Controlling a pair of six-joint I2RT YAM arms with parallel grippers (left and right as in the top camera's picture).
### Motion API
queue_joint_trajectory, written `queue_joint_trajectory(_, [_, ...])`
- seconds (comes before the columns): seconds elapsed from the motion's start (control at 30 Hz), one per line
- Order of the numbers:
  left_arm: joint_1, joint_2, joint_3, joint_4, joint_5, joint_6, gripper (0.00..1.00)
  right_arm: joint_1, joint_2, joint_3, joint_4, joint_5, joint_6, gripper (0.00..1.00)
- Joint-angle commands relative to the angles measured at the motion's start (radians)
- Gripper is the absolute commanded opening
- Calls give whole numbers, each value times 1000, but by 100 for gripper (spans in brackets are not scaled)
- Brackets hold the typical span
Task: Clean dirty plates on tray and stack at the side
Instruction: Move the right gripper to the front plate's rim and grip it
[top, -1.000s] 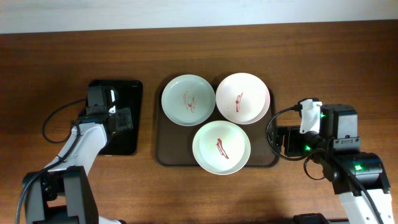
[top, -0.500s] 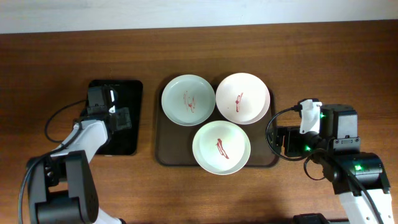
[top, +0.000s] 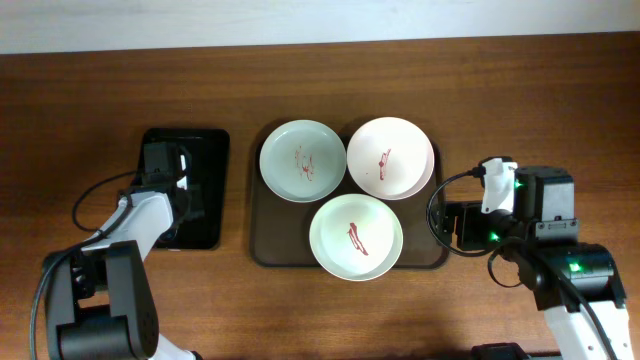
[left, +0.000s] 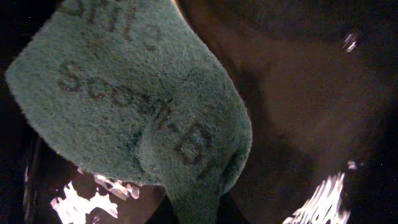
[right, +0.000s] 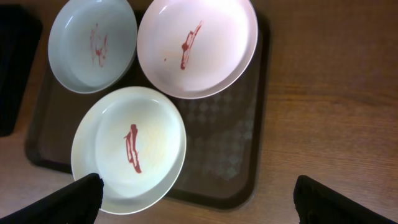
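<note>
Overhead: 3 smeared plates (top: 355, 237) on tray (top: 272, 228)

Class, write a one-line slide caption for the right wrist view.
Open right gripper faces the brown tray; pale green plate, pinkish plate and nearest plate all carry red smears.

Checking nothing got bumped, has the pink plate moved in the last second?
No. The pink plate lies in the same far right corner of the brown tray, edge at its right rim as before.
</note>
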Motion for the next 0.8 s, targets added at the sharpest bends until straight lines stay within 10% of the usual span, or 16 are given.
queue_joint_trajectory(0.0, [6,12,0,-48,-3,9,2,6,59,18,1,-78,-11,99])
queue_joint_trajectory(0.33, [-29,-15,0,-98,23,144,6,34,369,18,-9,-152,-11,85])
queue_joint_trajectory(0.43, [-46,-16,0,-126,23,194,40,79,449,18,5,-150,-11,79])
queue_joint_trajectory(0.77, [-48,-17,11,-156,23,143,60,175,667,18,138,-112,43,61])
